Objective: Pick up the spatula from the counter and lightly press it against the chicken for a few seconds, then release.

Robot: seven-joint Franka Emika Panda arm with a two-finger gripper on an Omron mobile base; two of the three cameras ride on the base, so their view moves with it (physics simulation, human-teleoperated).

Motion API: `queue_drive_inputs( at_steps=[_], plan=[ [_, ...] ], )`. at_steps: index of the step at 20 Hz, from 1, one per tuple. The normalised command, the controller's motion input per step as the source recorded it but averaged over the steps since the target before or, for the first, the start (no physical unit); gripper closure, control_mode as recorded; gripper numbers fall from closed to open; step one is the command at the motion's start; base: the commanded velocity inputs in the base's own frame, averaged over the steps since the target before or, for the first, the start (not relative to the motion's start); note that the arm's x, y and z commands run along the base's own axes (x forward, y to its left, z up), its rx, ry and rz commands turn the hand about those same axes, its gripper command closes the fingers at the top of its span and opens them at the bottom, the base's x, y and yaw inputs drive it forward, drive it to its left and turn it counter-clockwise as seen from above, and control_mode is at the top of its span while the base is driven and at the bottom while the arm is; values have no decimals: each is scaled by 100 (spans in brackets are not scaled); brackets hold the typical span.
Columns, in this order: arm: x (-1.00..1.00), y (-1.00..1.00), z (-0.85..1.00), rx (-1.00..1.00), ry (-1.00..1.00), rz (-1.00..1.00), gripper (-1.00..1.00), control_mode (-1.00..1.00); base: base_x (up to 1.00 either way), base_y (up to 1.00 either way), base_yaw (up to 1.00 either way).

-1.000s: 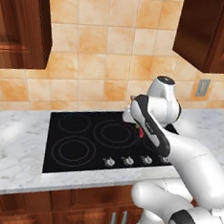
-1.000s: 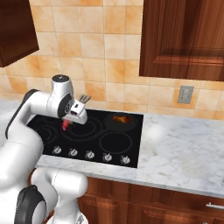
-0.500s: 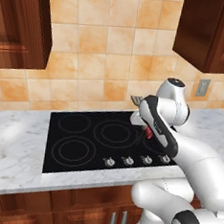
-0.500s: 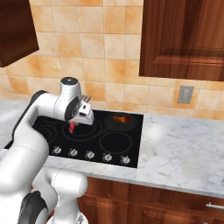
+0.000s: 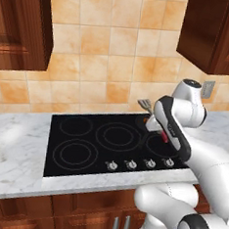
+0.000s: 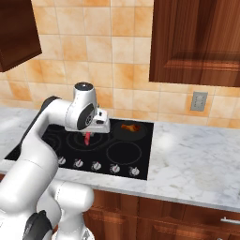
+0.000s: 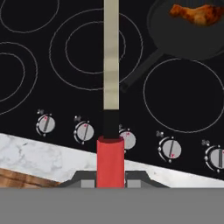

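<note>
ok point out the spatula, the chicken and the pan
spatula [image 7: 111, 83], hand view, on its pale shaft
chicken [image 7: 194, 14], hand view, middle of the meat
pan [image 7: 181, 41], hand view, bare base below the chicken

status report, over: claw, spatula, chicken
Claw shut on red-handled pale spatula. Browned chicken drumstick in black frying pan, untouched. Spatula above black cooktop, not on chicken.

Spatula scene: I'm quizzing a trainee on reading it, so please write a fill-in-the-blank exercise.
The gripper is shut on the spatula, whose handle is ____.
The chicken lies in a black ____.
The cooktop has ____ knobs along its front.
Missing words: red; pan; five.
</note>
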Motion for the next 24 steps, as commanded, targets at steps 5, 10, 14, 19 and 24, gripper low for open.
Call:
queue_drive_inputs(
  at_steps=[5, 10, 14, 19, 24],
  plan=[
    [-8, -43, 0, -6, 0, 14, 100, -100, 0, 0, 0],
    [-2, -47, 0, -5, 0, 15, 100, -100, 0, 0, 0],
    [0, -43, 2, -1, 0, 14, 100, -100, 0, 0, 0],
    [3, -31, 3, 1, 0, 13, 100, -100, 0, 0, 0],
    [1, -42, 0, -5, 3, 9, 100, -100, 0, 0, 0]
  ],
)
